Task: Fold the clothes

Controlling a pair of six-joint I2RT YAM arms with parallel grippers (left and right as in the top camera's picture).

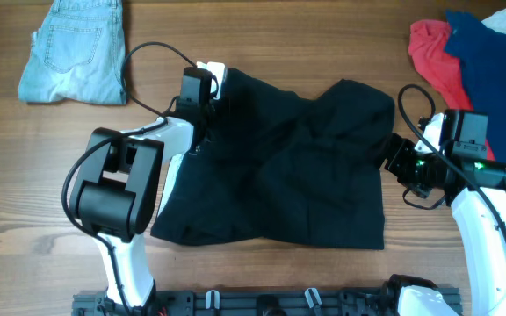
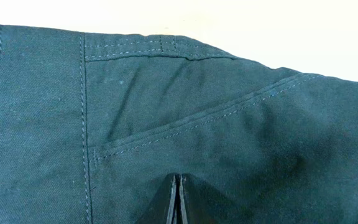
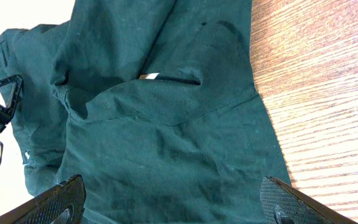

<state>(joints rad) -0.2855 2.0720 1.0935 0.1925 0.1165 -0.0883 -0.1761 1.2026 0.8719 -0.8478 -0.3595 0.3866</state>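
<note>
Black shorts [image 1: 288, 167] lie crumpled mid-worktop [image 1: 323, 44], soft and limp, best pinched along the firmer stitched waistband [image 2: 135, 50], where my left tool [image 2: 178, 199] is clamped tight, cloth caught or not I cannot tell, my right tool [image 3: 176, 205] gaping empty over their right edge.

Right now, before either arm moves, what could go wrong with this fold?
The left gripper is shut at the waistband corner of the black shorts, perhaps on little cloth; a pull could slip free. The right gripper stands open over bunched folds, so closing may catch several layers.
</note>
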